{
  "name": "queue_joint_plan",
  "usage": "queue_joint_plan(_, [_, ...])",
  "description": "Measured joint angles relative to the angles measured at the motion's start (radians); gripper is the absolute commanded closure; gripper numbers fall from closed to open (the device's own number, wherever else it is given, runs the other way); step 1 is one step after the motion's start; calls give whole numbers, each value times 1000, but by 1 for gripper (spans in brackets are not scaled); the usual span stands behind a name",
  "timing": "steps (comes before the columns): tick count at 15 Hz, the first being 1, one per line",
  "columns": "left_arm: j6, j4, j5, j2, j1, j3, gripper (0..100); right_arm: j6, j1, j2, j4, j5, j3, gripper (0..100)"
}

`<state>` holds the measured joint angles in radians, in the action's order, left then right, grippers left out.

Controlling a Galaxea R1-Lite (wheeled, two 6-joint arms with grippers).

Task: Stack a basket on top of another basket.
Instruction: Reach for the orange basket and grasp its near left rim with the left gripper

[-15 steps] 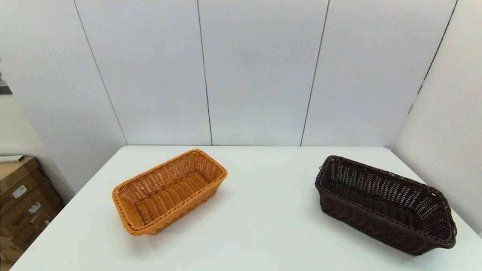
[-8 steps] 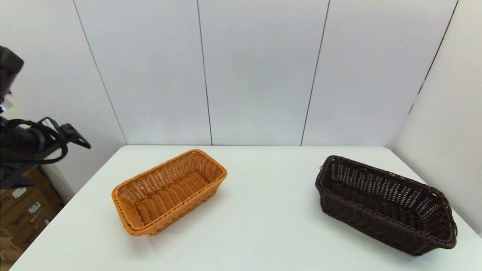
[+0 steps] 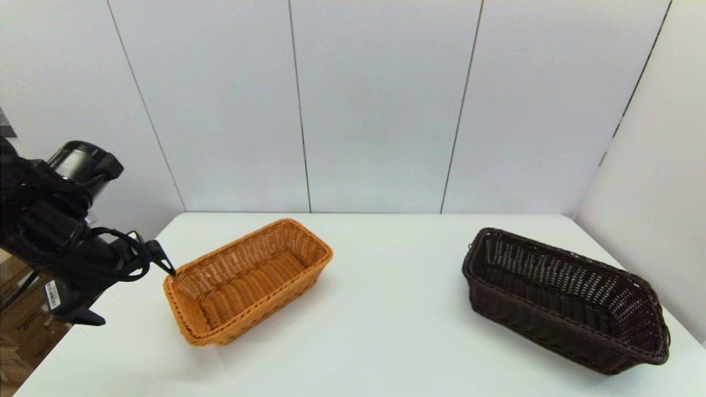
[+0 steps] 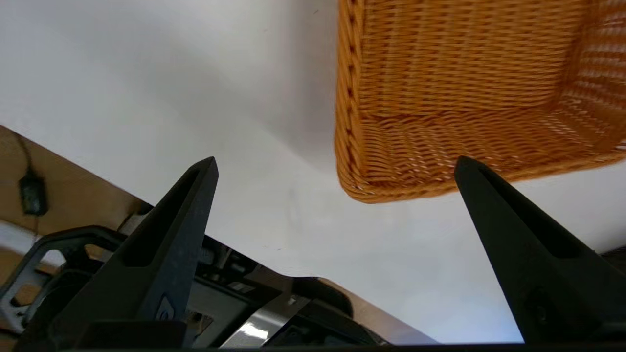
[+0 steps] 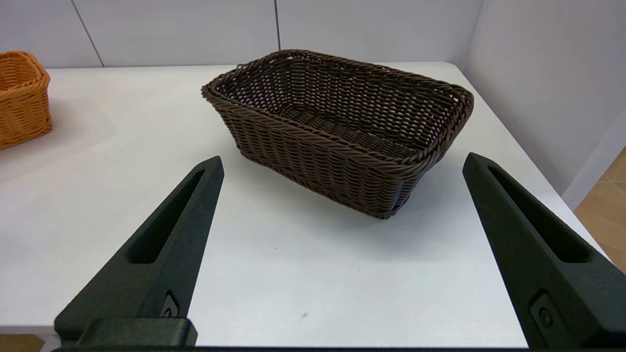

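Reaching in from the left, our left gripper (image 4: 335,166) hangs with fingers spread wide just beside the orange-tan basket's (image 3: 248,278) near corner. Our right gripper (image 5: 342,164), also spread, faces the dark brown basket (image 3: 562,300), well right of the orange-tan basket on the table (image 3: 386,320).

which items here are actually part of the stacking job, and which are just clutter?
Part of the job:
dark brown basket, on the table's right side
orange basket, on the left side
left gripper, open, beside the orange basket's near end
right gripper, open, short of the dark basket

Just lying about:
white table
cardboard boxes on the floor, left
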<state>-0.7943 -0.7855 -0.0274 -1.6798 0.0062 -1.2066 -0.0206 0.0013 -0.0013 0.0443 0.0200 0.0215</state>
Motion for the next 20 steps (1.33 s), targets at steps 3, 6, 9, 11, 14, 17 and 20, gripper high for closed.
queue_joint_plan(3, [7,20,-21,-80,8,4,0,0,0,0,0,0,0,0])
queue_joint_plan(6, [11,46,-37,-170,18,3,0,0,0,0,0,0,0,0])
queue_joint_plan(9, [23,98,-41,-257,27,-1,0,0,0,0,0,0,0,0])
queue_joint_plan(11, [49,121,-67,-310,43,-15,0,0,0,0,0,0,0,0])
queue_joint_plan(14, [68,123,-81,-376,54,-35,0,0,0,0,0,0,0,0])
queue_joint_plan(17, [89,124,-122,-415,55,-44,0,0,0,0,0,0,0,0])
queue_joint_plan(20, [116,125,-140,-441,51,-61,0,0,0,0,0,0,0,0])
